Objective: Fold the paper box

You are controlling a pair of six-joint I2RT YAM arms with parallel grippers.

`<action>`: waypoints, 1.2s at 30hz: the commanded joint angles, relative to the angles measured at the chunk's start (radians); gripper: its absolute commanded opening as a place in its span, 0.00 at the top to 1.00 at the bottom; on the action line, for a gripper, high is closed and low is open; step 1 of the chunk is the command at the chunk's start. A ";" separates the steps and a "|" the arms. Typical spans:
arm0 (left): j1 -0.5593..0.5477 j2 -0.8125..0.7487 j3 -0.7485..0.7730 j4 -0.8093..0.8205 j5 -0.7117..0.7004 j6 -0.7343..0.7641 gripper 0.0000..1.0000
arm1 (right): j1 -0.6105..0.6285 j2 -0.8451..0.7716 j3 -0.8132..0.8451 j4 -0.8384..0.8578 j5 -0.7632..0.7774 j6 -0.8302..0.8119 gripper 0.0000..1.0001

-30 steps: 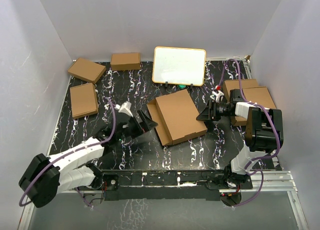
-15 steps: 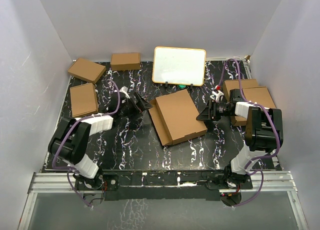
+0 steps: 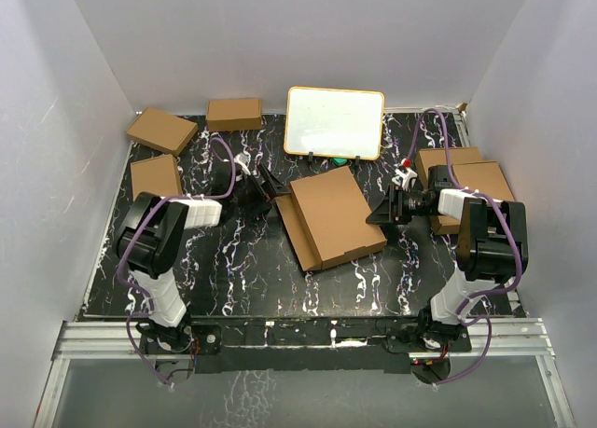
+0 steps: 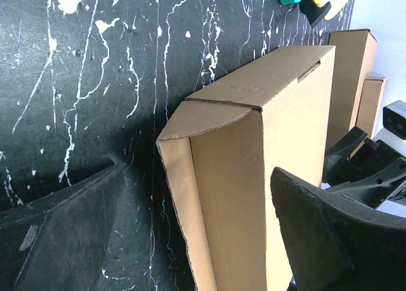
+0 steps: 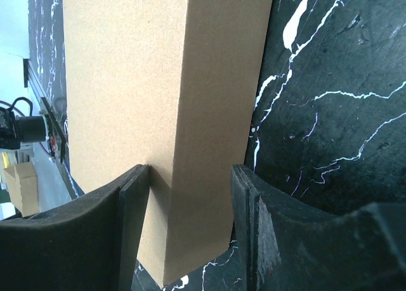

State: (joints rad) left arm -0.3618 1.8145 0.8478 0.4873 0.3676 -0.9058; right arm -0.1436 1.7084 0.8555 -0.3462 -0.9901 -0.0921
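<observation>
At right wrist: fingers pinch paper box | left wrist: flap ajar

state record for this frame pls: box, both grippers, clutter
paper box: box-shaped, lying mid-table; flap on its left side gapes
left gripper: open, facing the box's left side, holding nothing
right gripper: closed on the box's right edge
whiteboard: propped behind the box
small folded boxes: three, far left
stacked boxes: far right, beside the right arm
table: black, white-veined
</observation>
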 commanded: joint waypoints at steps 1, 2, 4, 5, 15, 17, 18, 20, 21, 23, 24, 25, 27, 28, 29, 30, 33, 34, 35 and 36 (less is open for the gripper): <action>0.006 0.014 0.036 0.041 0.029 0.008 0.03 | 0.014 0.031 0.011 0.006 0.113 -0.065 0.44; 0.005 0.019 0.038 0.048 0.030 0.005 0.03 | 0.016 0.031 0.013 0.006 0.114 -0.065 0.44; 0.006 0.032 0.047 0.051 0.033 -0.003 0.03 | 0.017 0.031 0.013 0.006 0.114 -0.066 0.44; 0.006 0.040 0.054 0.051 0.035 -0.005 0.03 | 0.018 0.031 0.013 0.006 0.114 -0.066 0.44; 0.004 0.105 0.127 0.017 0.034 -0.027 0.09 | 0.024 0.031 0.014 0.006 0.125 -0.069 0.44; 0.004 0.111 0.140 -0.003 0.034 -0.026 0.13 | 0.024 0.031 0.015 0.006 0.127 -0.069 0.44; 0.003 0.114 0.145 -0.014 0.033 -0.023 0.15 | 0.025 0.031 0.016 0.006 0.128 -0.069 0.44; -0.002 0.115 0.155 -0.044 0.024 -0.012 0.18 | 0.026 0.031 0.016 0.006 0.128 -0.069 0.44; -0.006 0.116 0.163 -0.063 0.017 -0.004 0.19 | 0.027 0.031 0.016 0.006 0.130 -0.069 0.44; -0.017 0.117 0.183 -0.105 0.000 0.016 0.22 | 0.029 0.031 0.016 0.006 0.130 -0.069 0.44; -0.023 0.118 0.194 -0.125 -0.009 0.025 0.25 | 0.030 0.031 0.015 0.006 0.130 -0.069 0.44; -0.028 0.118 0.204 -0.148 -0.015 0.032 0.28 | 0.031 0.031 0.015 0.006 0.130 -0.069 0.44; -0.039 0.121 0.232 -0.196 -0.036 0.047 0.32 | 0.031 0.031 0.016 0.006 0.131 -0.069 0.44; -0.044 0.121 0.241 -0.218 -0.049 0.055 0.33 | 0.031 0.031 0.016 0.006 0.131 -0.069 0.44; -0.049 0.121 0.252 -0.241 -0.063 0.063 0.35 | 0.031 0.031 0.016 0.006 0.131 -0.069 0.44; -0.053 0.122 0.261 -0.261 -0.073 0.067 0.38 | 0.030 0.031 0.016 0.006 0.131 -0.069 0.44; -0.060 0.128 0.287 -0.309 -0.097 0.069 0.44 | 0.032 0.031 0.017 0.006 0.133 -0.069 0.44; -0.063 0.129 0.298 -0.332 -0.107 0.067 0.48 | 0.032 0.031 0.017 0.006 0.133 -0.069 0.44; -0.063 0.134 0.310 -0.349 -0.109 0.066 0.53 | 0.032 0.031 0.017 0.006 0.133 -0.069 0.44; -0.066 0.139 0.320 -0.358 -0.113 0.061 0.58 | 0.032 0.031 0.017 0.006 0.133 -0.069 0.44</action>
State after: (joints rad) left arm -0.4061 1.9404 1.1236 0.2657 0.3119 -0.8665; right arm -0.1299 1.7084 0.8642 -0.3477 -0.9787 -0.1001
